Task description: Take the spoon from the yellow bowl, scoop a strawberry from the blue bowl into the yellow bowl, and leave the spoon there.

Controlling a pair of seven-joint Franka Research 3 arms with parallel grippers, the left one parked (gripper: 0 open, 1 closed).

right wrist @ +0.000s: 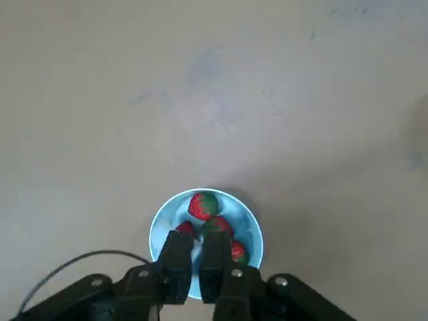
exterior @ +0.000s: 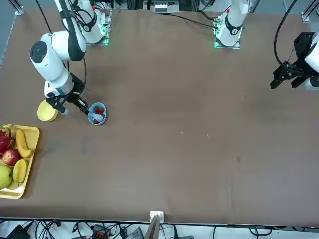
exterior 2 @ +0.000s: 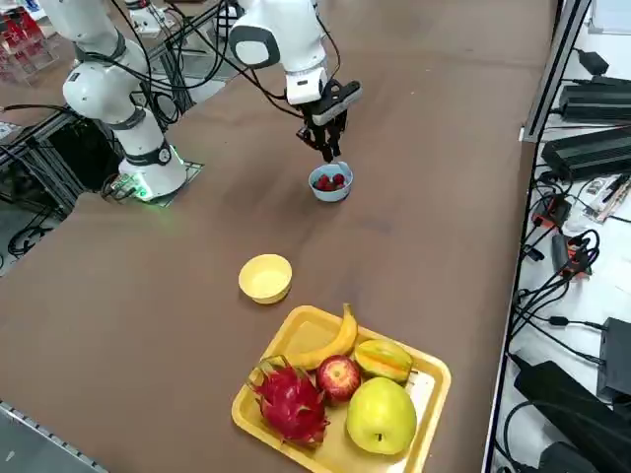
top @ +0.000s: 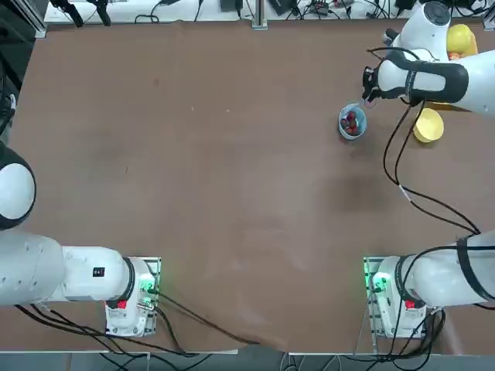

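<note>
The blue bowl (top: 352,124) (exterior: 97,114) (exterior 2: 331,185) (right wrist: 164,221) stands on the brown table with a few strawberries (right wrist: 202,204) (exterior 2: 330,181) in it. My right gripper (top: 365,102) (exterior: 81,105) (exterior 2: 330,151) (right wrist: 196,246) hovers just over the bowl's rim. It is shut on the handle of the pale spoon (exterior: 94,118), whose scoop end dips into the blue bowl among the berries. The yellow bowl (top: 428,125) (exterior: 47,111) (exterior 2: 266,278) sits empty a short way to the right of the blue one.
A yellow fruit tray (exterior 2: 431,372) (exterior: 31,130) with a banana, apple, dragon fruit and other large fruit lies beyond the yellow bowl at the table's far right corner. My right arm's cable (top: 398,166) trails across the table toward its base.
</note>
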